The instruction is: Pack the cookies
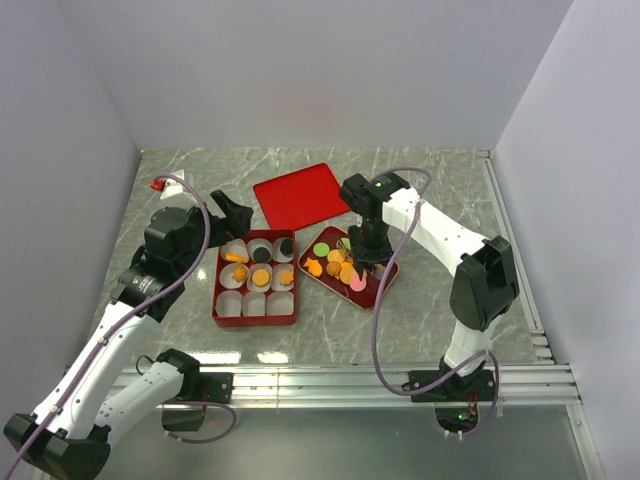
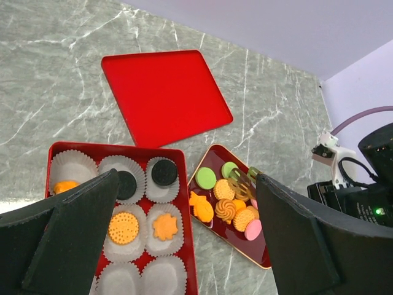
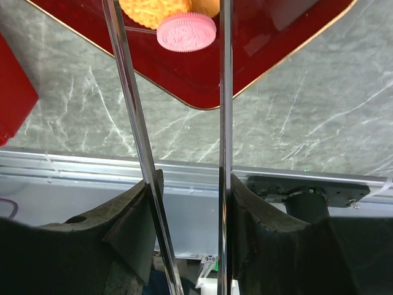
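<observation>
"Steel tongs in the right gripper, was it?"

"Yes. Its fingers were partly closed on the two blades, pinching them near the handle end. The tips ran out of the wrist view, so I couldn't tell whether they had a cookie."

"And the left gripper?"

"Spread wide, holding nothing, hanging over the red box."

"What worried you?"

"Mostly the pink cookie. It lay at the near edge of the heap, close to the rim of the tray. I judged a sideways nudge from a blade could push it over the rim onto the marble table. The cookies also overlapped, so the tips might catch two, or flip one. And the left gripper over the box could get in the way of a carry across."

"How did they look?"

"Small flat discs with milled edges and stamped faces: pink, green, orange, and one orange piece shaped like a fish. They were thin, so there was little for the tongs to bite."

"Where were they all?"

"The nearest row of paper cups in the box was bare. The rows behind held orange and black ones. The rest were heaped on the tray just right of the box. Beyond both lay the red lid, flat and apart."
</observation>
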